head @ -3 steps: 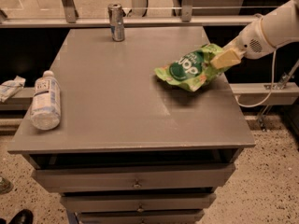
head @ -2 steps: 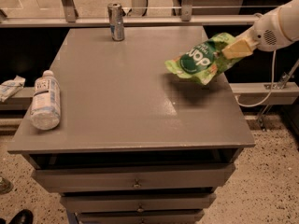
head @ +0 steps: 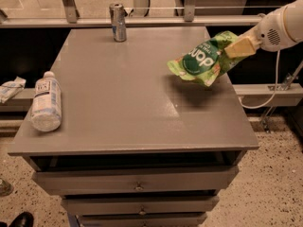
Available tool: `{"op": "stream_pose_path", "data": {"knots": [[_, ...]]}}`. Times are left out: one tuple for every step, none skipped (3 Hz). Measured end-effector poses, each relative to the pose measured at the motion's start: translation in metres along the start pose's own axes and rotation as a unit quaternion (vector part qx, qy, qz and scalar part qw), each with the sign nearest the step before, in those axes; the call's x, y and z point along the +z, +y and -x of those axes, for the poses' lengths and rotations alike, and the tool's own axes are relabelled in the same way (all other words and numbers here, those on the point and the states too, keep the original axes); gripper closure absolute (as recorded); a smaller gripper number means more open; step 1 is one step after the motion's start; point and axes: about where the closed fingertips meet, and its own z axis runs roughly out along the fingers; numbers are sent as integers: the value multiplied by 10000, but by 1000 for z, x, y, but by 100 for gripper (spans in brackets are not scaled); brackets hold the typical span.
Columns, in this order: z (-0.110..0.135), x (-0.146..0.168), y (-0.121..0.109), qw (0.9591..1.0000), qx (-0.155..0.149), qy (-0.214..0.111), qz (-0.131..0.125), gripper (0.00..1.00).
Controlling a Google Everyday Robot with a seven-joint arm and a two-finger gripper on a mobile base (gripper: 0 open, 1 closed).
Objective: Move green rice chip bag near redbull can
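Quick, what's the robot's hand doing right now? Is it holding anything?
Gripper: closed on the green rice chip bag, holding it up above the right side of the table.

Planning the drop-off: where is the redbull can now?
In the camera view the redbull can stands upright at the table's far edge, left of centre; the end effector holds the green rice chip bag in the air over the right side.

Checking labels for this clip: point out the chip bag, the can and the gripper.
chip bag [head: 201, 60], camera view, on its dark green circle.
can [head: 118, 22], camera view, middle of its side.
gripper [head: 233, 48], camera view, fingertips clamping the bag's right edge.
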Motion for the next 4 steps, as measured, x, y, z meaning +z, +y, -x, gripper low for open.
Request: {"op": "stream_pose_path", "data": {"knots": [[10,18,-1,9996,137,-150,-198,100],[40,45,-29,9960,324,-496,-670,100],[75,78,-64,9908,388,-746,-1060,100],[103,110,-99,9839,487,-923,-1449,100]]}}
